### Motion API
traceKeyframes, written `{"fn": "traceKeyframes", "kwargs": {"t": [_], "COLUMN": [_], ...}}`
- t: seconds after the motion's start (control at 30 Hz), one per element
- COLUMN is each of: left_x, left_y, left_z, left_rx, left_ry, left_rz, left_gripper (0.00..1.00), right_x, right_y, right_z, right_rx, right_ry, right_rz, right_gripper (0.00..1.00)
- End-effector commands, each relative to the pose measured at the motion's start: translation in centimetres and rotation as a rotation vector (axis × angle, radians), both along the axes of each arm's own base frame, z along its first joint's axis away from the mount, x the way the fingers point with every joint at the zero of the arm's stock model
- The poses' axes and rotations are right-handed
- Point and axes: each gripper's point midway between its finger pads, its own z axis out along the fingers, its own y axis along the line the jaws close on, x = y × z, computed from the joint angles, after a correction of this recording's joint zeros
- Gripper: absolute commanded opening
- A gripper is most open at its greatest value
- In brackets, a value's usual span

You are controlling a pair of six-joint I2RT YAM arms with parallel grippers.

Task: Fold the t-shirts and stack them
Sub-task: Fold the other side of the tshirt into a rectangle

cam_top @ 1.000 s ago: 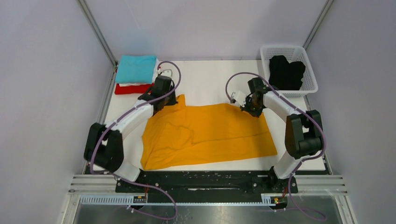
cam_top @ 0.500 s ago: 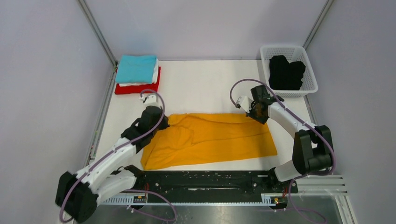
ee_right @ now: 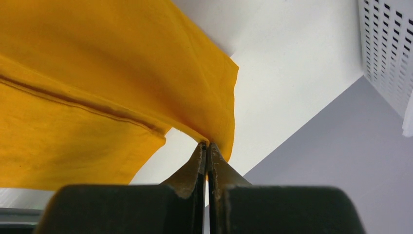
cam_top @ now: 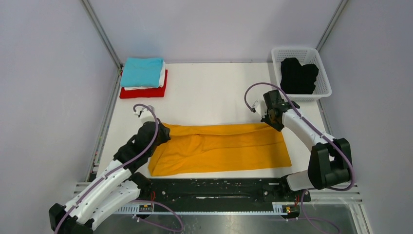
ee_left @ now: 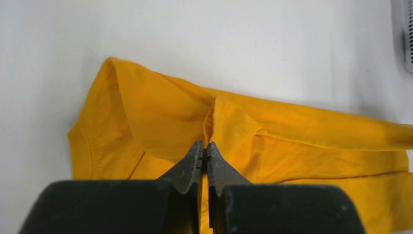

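The orange-yellow t-shirt point(cam_top: 219, 146) lies across the near half of the table, its far part folded over toward me. My left gripper point(cam_top: 163, 132) is shut on the shirt's far left edge; the left wrist view shows the cloth point(ee_left: 160, 117) pinched between the closed fingers point(ee_left: 205, 146). My right gripper point(cam_top: 273, 122) is shut on the far right corner, holding it a little above the table; the right wrist view shows the cloth point(ee_right: 97, 73) hanging from the closed tips point(ee_right: 207, 145). A folded stack, teal point(cam_top: 142, 71) over white over red point(cam_top: 143, 91), sits at the far left.
A white mesh basket point(cam_top: 321, 87) at the far right holds a black shirt point(cam_top: 298, 75). Grey walls and metal frame posts close in both sides. A black rail point(cam_top: 214, 187) runs along the table's near edge.
Both grippers have pulled the shirt's far edge toward the near side, folding it over. The left arm has swung well down and left; the right gripper moved slightly nearer.
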Motion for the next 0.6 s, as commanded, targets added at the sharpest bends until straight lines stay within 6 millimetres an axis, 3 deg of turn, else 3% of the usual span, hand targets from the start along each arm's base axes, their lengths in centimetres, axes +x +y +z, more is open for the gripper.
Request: {"fn": "traceKeyframes", "kwargs": {"t": [0.0, 0.27, 0.57], "left_x": [-1.2, -3.8, -6.7], "left_y": [1.3, 1.0, 1.4], "left_z": [0.4, -2.9, -6.2], "left_rx": [0.000, -0.054, -0.124], "left_ry": [-0.004, 0.090, 0.199], "left_rz": [0.048, 0.035, 0.063], "left_gripper": [0.00, 0.00, 0.00], "right_x": [-0.7, -2.3, -4.0], "right_y": [-0.3, 0.2, -0.6], "right_z": [2.3, 1.8, -0.8], "right_rx": [-0.015, -0.014, -0.059], "right_ry": [-0.052, -0.041, 0.033], "right_rz": [-0.040, -0.036, -0.102], "right_gripper": [0.00, 0.00, 0.00]}}
